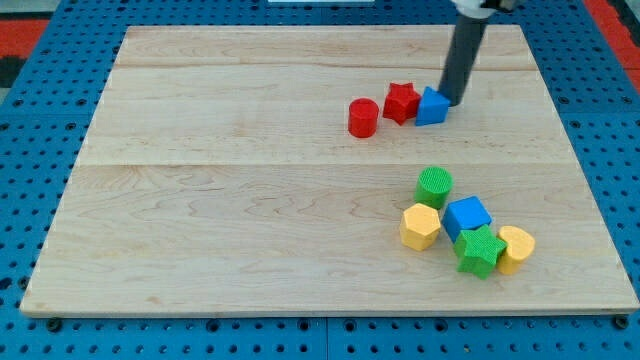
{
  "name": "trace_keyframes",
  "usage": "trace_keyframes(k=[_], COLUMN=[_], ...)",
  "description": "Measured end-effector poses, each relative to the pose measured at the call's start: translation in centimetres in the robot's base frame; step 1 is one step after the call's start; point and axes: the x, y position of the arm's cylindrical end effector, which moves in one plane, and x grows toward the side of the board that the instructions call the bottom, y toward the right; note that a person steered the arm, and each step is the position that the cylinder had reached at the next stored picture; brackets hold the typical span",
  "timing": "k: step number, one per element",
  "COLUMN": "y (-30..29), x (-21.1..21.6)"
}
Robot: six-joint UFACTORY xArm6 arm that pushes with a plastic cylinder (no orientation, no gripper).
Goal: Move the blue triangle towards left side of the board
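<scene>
The small blue triangle block (431, 106) sits in the upper right part of the pale wooden board (220, 200), and my tip (450, 100), the end of the straight dark rod, presses right against its right edge; there are no jaws here, just the bare rod. Touching the triangle's left is a red star-shaped block (401, 102), then a red cylinder (363, 118) just beside. Well below lie a green cylinder (434, 187), blue cube (467, 217), yellow hexagonal block (420, 227), green star (479, 251) and a rounded yellow block (516, 248), clustered together.

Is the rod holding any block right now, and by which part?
Nothing is held. My tip only presses the small blue triangle block on its right side; the red star block adjoins its left.
</scene>
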Motion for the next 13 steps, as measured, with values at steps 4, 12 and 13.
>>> trace_keyframes(k=[4,12,13], y=[-6.7,-5.6,0.8], x=[7.8,4.8,4.5])
